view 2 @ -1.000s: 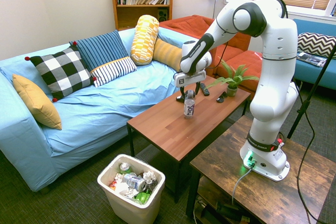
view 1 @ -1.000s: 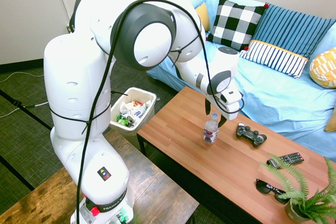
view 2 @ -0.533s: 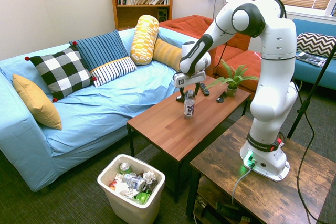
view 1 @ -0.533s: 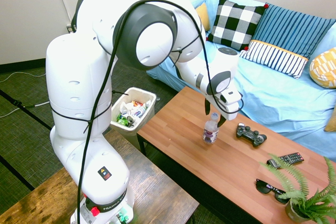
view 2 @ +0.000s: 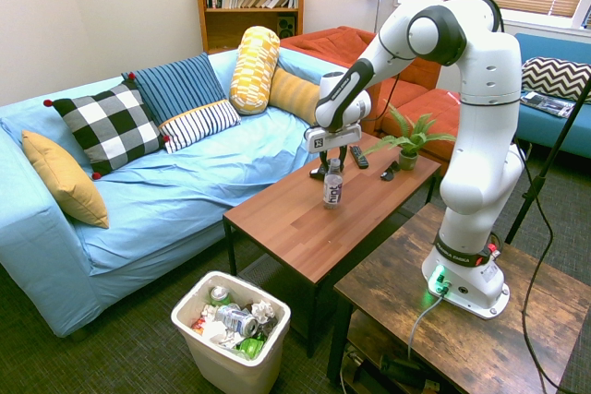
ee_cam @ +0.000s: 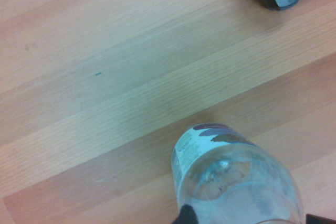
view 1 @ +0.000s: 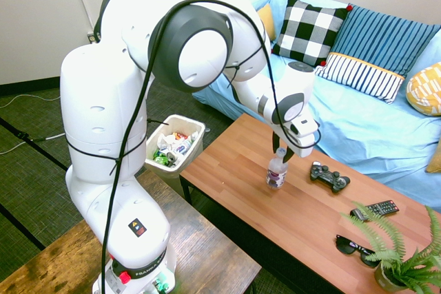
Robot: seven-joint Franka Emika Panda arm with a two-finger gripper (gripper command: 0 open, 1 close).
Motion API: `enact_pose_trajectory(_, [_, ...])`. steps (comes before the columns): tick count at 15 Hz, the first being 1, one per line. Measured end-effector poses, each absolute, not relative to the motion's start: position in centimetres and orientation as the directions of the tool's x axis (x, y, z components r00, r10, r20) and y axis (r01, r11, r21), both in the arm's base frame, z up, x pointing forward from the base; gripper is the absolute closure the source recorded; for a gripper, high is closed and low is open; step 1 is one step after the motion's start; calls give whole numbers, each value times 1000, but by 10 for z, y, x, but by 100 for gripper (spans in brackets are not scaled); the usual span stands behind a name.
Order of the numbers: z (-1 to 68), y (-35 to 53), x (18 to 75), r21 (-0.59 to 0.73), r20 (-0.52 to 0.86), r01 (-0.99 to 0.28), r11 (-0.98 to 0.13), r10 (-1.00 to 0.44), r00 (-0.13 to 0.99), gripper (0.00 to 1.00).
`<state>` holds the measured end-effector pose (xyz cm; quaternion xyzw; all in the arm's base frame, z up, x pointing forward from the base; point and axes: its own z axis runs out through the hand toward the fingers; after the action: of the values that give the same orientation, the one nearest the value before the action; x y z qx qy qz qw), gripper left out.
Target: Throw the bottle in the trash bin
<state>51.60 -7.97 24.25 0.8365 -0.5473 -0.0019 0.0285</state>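
Near the middle of the reddish-brown wooden coffee table (view 1: 238,170), the small clear plastic bottle with a white-and-purple label (view 1: 276,175) stands upright. Around its capped top is the two-finger gripper (view 1: 282,153); it is closing, but I cannot tell how far open it is, or whether it has hold of the bottle. Near the bottle lies a black game controller (view 1: 330,177), then a slim black remote (view 1: 375,211), dark-framed sunglasses (view 1: 356,250) and a green potted fern (view 1: 400,259). Beyond one long side of the table is a sofa under a light blue cover (view 2: 166,219). On the floor beyond the table's end, the off-white rectangular plastic trash bin (view 2: 231,366) holds cans and crumpled paper.
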Motion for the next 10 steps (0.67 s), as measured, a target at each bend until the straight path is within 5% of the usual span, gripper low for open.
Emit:
enact_pose_trajectory(6, [262,-70,525,32,17,-907,-420,-907,420,100])
enact_pose_trajectory(10, [348,6,529,-97,26,-861,-500,-866,500,100])
